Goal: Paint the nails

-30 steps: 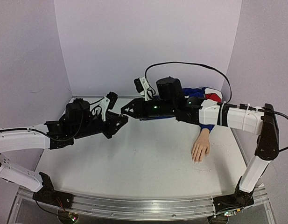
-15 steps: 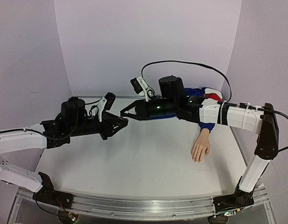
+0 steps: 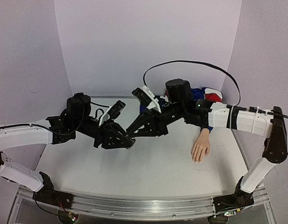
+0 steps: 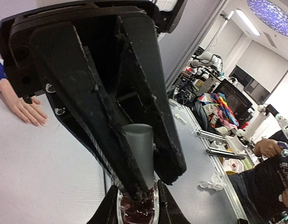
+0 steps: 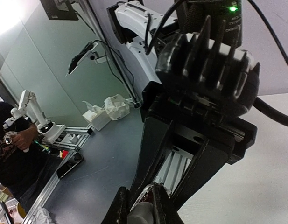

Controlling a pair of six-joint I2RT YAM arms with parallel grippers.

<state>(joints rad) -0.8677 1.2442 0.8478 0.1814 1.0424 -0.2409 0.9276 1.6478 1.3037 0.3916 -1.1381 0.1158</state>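
Observation:
My left gripper (image 4: 136, 186) is shut on a small glass nail-polish bottle (image 4: 136, 211) of dark red polish, held above the table. My right gripper (image 5: 140, 196) comes from the opposite side and is shut on the bottle's pale grey cap (image 4: 143, 147). In the top view the two grippers meet tip to tip, left gripper (image 3: 126, 143) and right gripper (image 3: 134, 132). The mannequin hand (image 3: 200, 149) lies palm down at the right, in a blue sleeve (image 3: 197, 93). Its nails are too small to make out. The hand (image 4: 23, 108) also shows at the left of the left wrist view.
The white table (image 3: 148, 172) is enclosed by lilac walls (image 3: 148, 42) at the back and sides. A metal rail (image 3: 144, 207) runs along the near edge. A black cable (image 3: 190, 63) arcs over the right arm.
Both arms have come nearer and lower, with the meeting point of the grippers shifted toward the table's middle. The right gripper has closed on the cap.

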